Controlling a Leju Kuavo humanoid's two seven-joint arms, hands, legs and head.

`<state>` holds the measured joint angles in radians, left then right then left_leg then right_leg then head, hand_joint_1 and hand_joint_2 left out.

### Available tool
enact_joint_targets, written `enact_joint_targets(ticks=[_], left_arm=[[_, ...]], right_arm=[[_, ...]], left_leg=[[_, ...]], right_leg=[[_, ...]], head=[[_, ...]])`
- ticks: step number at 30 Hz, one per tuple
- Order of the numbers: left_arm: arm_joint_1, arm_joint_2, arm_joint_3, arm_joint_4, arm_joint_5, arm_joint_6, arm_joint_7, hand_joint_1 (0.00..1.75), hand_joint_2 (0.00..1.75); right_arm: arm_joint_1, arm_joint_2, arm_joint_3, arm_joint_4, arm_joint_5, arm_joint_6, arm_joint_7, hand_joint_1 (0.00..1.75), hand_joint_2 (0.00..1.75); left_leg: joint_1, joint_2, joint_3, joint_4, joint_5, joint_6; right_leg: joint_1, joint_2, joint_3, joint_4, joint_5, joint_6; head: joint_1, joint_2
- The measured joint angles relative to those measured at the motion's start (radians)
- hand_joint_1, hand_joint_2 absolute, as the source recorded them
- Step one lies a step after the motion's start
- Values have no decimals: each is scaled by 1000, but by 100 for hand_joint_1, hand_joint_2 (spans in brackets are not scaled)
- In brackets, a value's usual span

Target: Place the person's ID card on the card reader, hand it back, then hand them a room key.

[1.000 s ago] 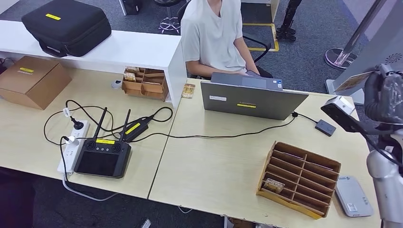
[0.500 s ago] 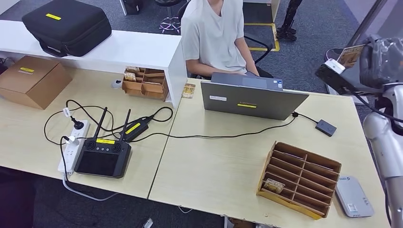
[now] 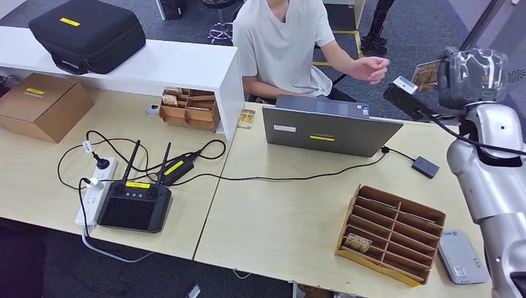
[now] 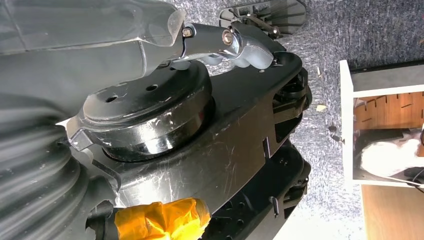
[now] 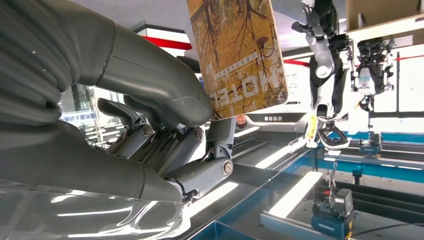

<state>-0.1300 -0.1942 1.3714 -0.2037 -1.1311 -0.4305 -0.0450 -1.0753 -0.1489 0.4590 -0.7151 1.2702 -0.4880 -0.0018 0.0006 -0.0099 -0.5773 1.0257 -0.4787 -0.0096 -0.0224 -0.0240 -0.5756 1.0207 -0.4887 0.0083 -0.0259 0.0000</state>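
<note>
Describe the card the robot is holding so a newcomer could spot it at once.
Look past the far right corner of the desk, beyond the laptop. There the raised right hand pinches a card, near the person's hand. Its golden-brown tree print reads HOTEL.

Lying on the pale wooden desk (image 3: 279, 211): laptop (image 3: 325, 127), slotted wooden organizer (image 3: 392, 234), card reader (image 3: 460, 256), controller (image 3: 133, 205), power strip (image 3: 93, 195), cardboard box (image 3: 42, 105).

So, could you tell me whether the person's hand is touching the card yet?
Apart: the head view shows grey floor between the person's hand and the card in the right hand.
</note>
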Motion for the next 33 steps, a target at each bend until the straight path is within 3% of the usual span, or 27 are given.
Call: enact_joint_targets(ticks=[12,16,33], left_arm=[[0,0,0,0,0,-3,0,0,175],[1,0,0,0,-2,-5,-7,0,175],[3,0,0,-3,6,-12,-9,0,175]], right_arm=[[-5,21,22,17,-4,5,0,175,175],[-5,21,27,17,-5,8,0,0,175],[-5,12,40,17,-16,5,-5,0,175]], left_leg=[[0,0,0,0,0,0],[0,0,0,0,0,0],[0,0,0,0,0,0]], right_leg=[[0,0,0,0,0,0],[0,0,0,0,0,0],[0,0,-1,0,0,0]], head=[[0,0],[0,0],[0,0]])
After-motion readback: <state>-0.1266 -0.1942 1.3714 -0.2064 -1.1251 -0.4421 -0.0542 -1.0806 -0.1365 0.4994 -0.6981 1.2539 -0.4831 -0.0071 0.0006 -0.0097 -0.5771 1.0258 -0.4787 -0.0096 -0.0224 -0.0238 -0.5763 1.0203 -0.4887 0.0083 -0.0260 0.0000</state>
